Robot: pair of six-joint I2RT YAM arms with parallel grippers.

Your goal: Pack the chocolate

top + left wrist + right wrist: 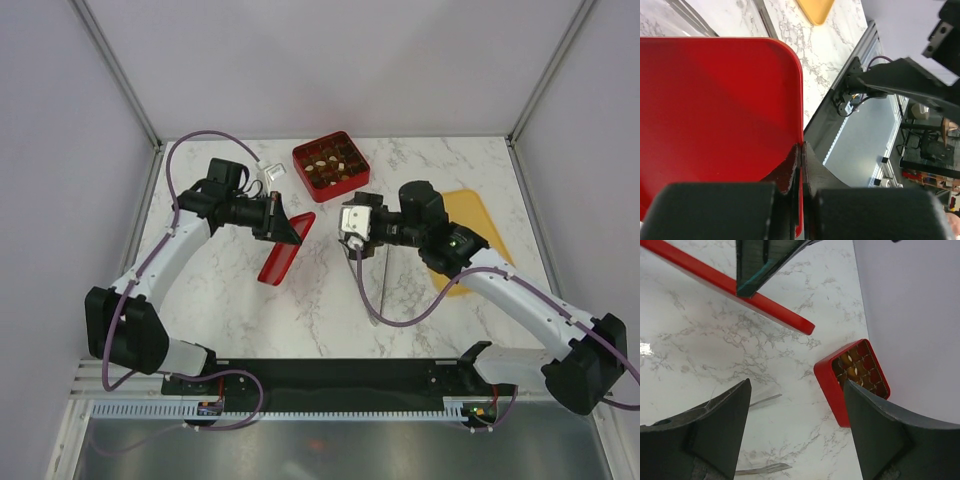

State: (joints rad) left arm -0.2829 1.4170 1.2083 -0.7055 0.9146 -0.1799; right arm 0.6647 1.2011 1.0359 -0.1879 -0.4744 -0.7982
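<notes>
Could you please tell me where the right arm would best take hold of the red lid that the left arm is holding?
Probably the lid at its near end, clear of the left fingers shut on it farther along. It is a thin flat plate held almost on edge, so the open right gripper should come from the right side, nearly level, one finger on each face.

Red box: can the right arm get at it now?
Probably yes. The right tool is open and empty, and only bare marble lies between it and the box. The lid, held by the left tool, is off to one side.
</notes>
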